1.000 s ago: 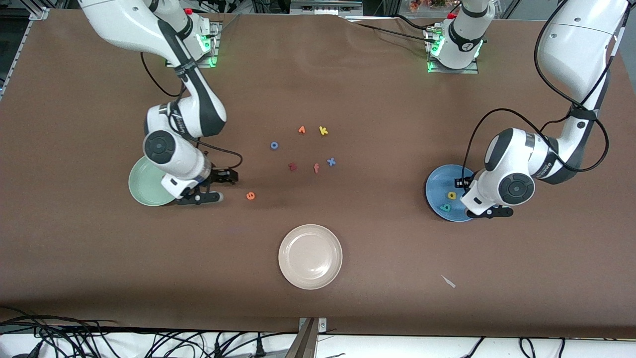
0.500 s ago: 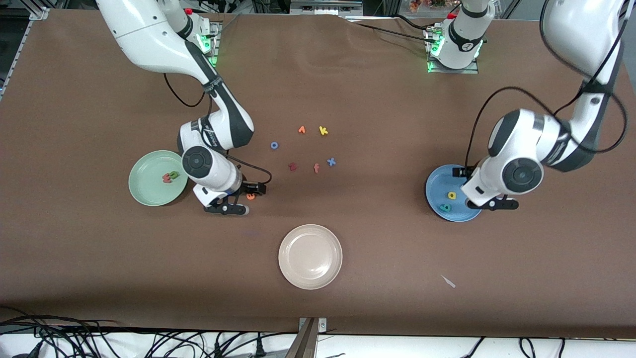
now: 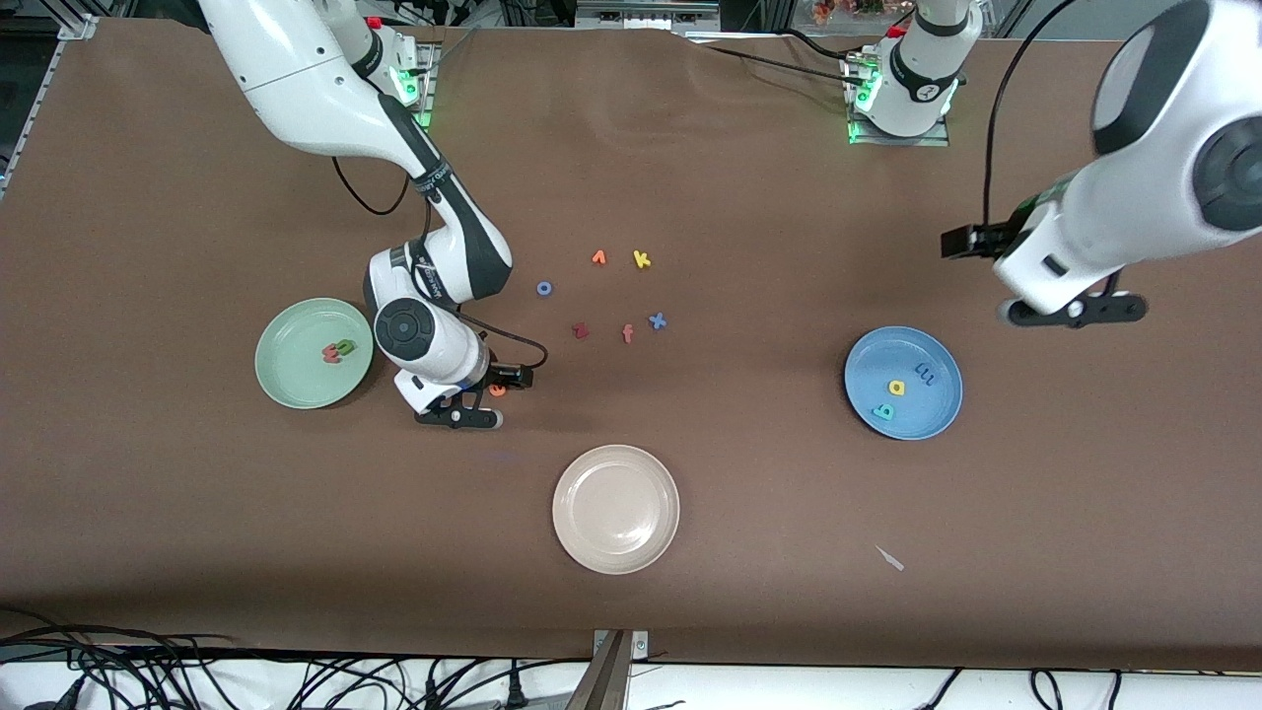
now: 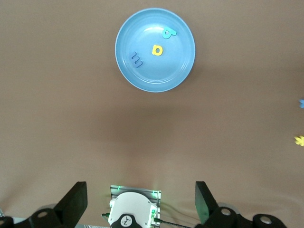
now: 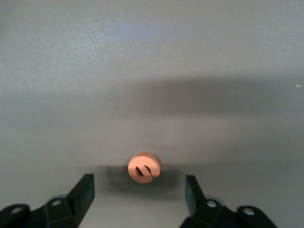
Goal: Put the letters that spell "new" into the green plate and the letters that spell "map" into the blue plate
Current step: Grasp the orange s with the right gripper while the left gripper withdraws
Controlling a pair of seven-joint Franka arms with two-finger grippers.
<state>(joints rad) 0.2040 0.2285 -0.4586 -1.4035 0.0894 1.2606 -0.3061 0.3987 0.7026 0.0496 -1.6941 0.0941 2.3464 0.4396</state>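
The green plate (image 3: 296, 380) holds the pinkish-red "w" (image 3: 331, 355) and the green "n" (image 3: 345, 346). The orange "e" (image 3: 497, 390) lies flat on the table beside that plate. My right gripper (image 3: 473, 410) hovers low over it. In the right wrist view the right gripper (image 5: 139, 191) is open, and the "e" (image 5: 142, 167) sits just ahead of the gap, untouched. The blue plate (image 3: 927, 409) carries the blue "m" (image 3: 925, 373), yellow "a" (image 3: 896, 388) and teal "p" (image 3: 883, 410). My left gripper (image 3: 1075, 312) is raised high, open and empty (image 4: 140, 202), with the blue plate (image 4: 142, 78) below.
A cream-white plate (image 3: 615, 552) lies near the front camera. Loose letters sit mid-table: an orange one (image 3: 598, 257), yellow "k" (image 3: 642, 259), blue "o" (image 3: 543, 288), dark red "z" (image 3: 581, 330), pinkish "f" (image 3: 627, 334), blue "x" (image 3: 657, 320). A white scrap (image 3: 890, 558) lies toward the left arm's end.
My right gripper moved from over the green plate to the orange "e", uncovering the "w" and "n". My left gripper rose away from the blue plate, where the "m" now shows.
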